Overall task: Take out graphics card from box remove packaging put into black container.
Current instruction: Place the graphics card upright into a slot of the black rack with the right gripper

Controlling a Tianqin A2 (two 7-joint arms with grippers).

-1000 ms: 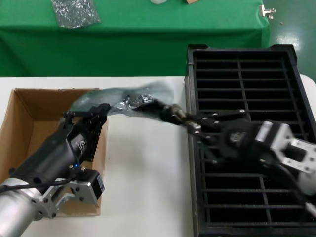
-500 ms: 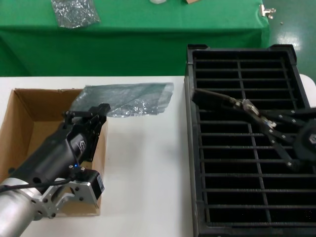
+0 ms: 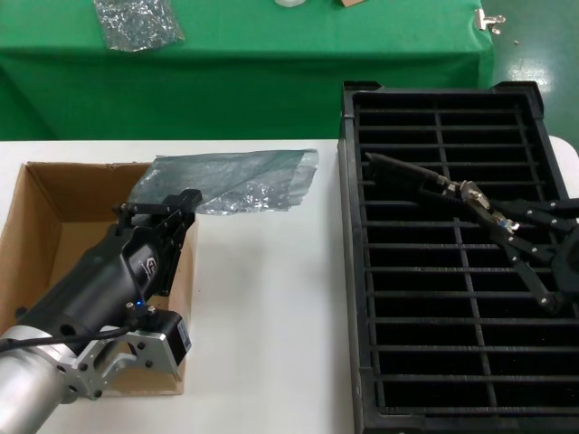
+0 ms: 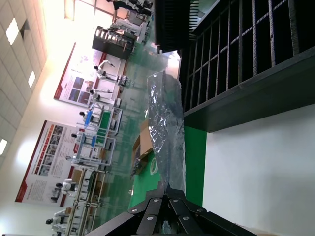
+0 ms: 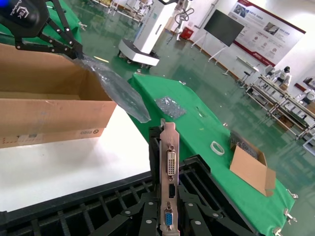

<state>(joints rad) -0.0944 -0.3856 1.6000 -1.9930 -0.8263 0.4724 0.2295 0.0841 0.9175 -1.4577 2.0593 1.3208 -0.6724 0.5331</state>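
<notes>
The graphics card (image 5: 168,177) sits clamped in my right gripper (image 3: 470,194) above the black container (image 3: 452,380); my left gripper (image 3: 156,210) pinches the packaging (image 3: 231,179) at the box's (image 3: 41,194) far rim

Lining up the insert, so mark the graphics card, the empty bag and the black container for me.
graphics card (image 5: 169,172): right wrist view, on its silver end bracket.
bag (image 3: 237,180): head view, middle of the wrinkled plastic.
black container (image 3: 346,271): head view, on its wall nearest the box.
</notes>
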